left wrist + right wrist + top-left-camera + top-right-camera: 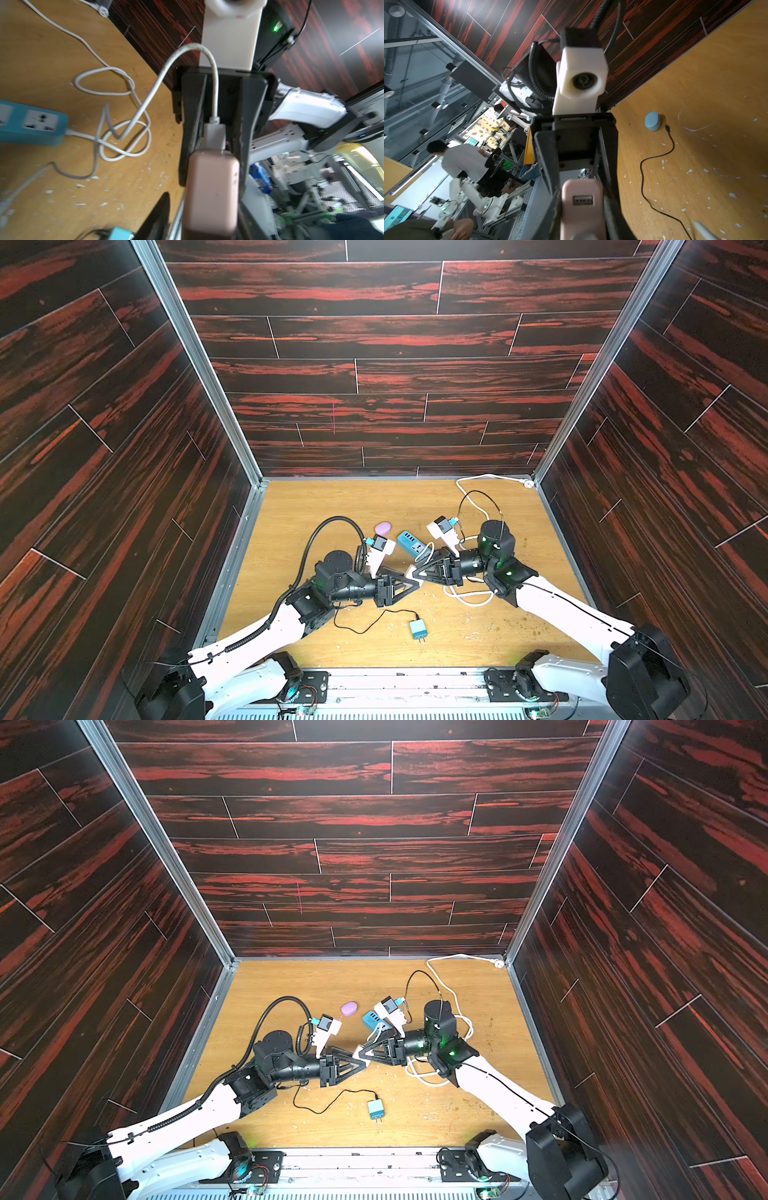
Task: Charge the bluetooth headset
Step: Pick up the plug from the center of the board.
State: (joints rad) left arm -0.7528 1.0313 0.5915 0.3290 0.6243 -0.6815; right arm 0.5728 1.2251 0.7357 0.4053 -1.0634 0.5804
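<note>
Shows an apparent handover of a pink adapter [211,187] above the middle of the tabletop [498,635]. Right jaws closed against the adapter's sides at its port end, with a white plug [215,133] seated in one port and its white lead [162,72] arching back between them; second port empty in the right wrist view. Left jaws part-open astride the other end, a gap showing along one side in the left wrist view, so apparently gripping nothing. Small lilac headset [382,528] flat on the tabletop between the left wrist and the teal power strip [411,544], apart from both sets of jaws; any lead into it too small to tell. Blue charger [417,630] with black lead [361,630] nearer the front edge. Likely hazards: a slip or twist of the adapter on withdrawal of the left jaws, owing to a one-ended grip; a snag of the white lead, looped with the strip's cord [83,135], enough to drag the plug loose; a skid of the loose strip under an off-line push.
</note>
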